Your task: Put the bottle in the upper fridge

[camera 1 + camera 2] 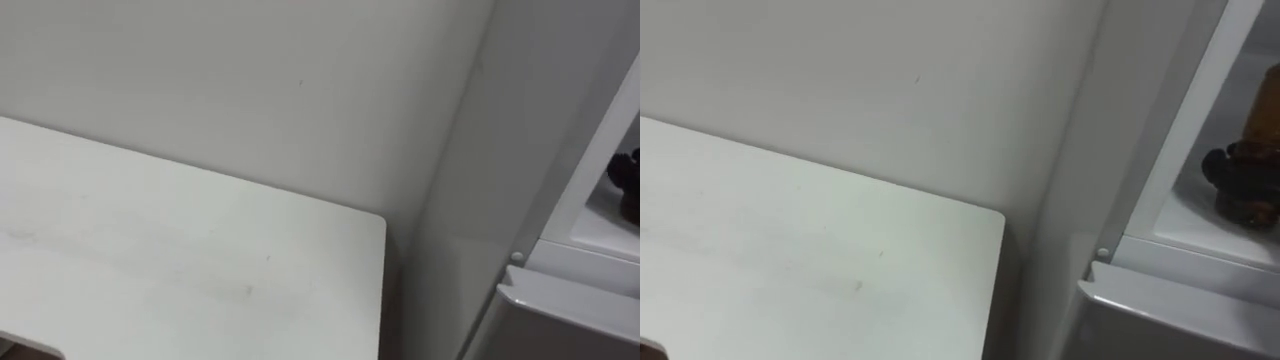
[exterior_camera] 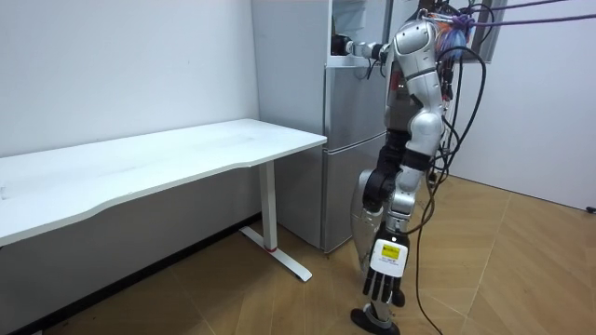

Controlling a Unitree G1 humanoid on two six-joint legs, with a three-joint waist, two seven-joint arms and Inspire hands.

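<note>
The bottle (image 1: 1262, 108), a tan-brown upright shape cut off by the view's edge, shows just above the dark right robot hand (image 1: 1240, 185). Both are inside the open upper compartment (image 1: 1200, 215) of the tall silver-grey fridge (image 2: 349, 158). The robot hand sits at the bottle's base over the white shelf floor. This is probably so the bottle goes down upright and far enough in for the door to close. I cannot tell whether the fingers are clamped on it or slack. The left robot hand (image 2: 384, 279) hangs by the robot's leg with relaxed fingers, out of the way. The bare white rectangular tabletop (image 1: 200, 260) lies well to the left of the reaching robot hand. No brand, label or writing can be read on the bottle or the fridge.
</note>
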